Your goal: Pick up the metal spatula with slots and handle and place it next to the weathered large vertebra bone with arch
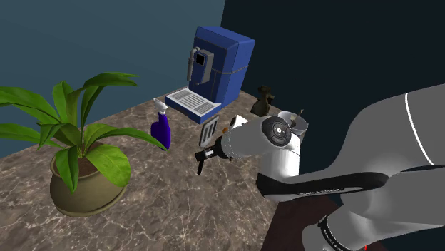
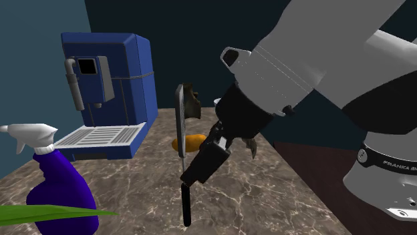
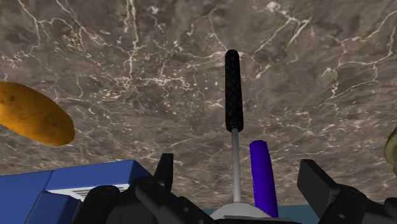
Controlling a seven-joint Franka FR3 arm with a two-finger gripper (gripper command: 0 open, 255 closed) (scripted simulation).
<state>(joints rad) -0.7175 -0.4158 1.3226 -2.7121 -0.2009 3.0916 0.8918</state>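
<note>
The metal spatula [image 1: 209, 132] hangs clear of the marble counter [image 1: 164, 207], slotted blade up and black handle [image 2: 185, 203] down. My gripper [image 1: 212, 152] is shut on it near the blade's base [image 2: 200, 162]. In the wrist view the thin shaft [image 3: 236, 159] runs out from between my fingers [image 3: 164, 172] to the black handle [image 3: 233, 89]. The dark weathered vertebra bone [image 1: 264, 100] stands at the counter's far edge, beyond the gripper; in the second exterior view the bone [image 2: 193, 102] peeks out just behind the blade.
A blue coffee machine [image 1: 217, 68] stands at the back, a purple spray bottle [image 1: 162, 130] just in front of it. A potted plant [image 1: 80, 167] occupies the shoulder view's left. An orange potato [image 2: 190, 142] lies near the bone. A pale cup [image 1: 292, 120] sits by the arm.
</note>
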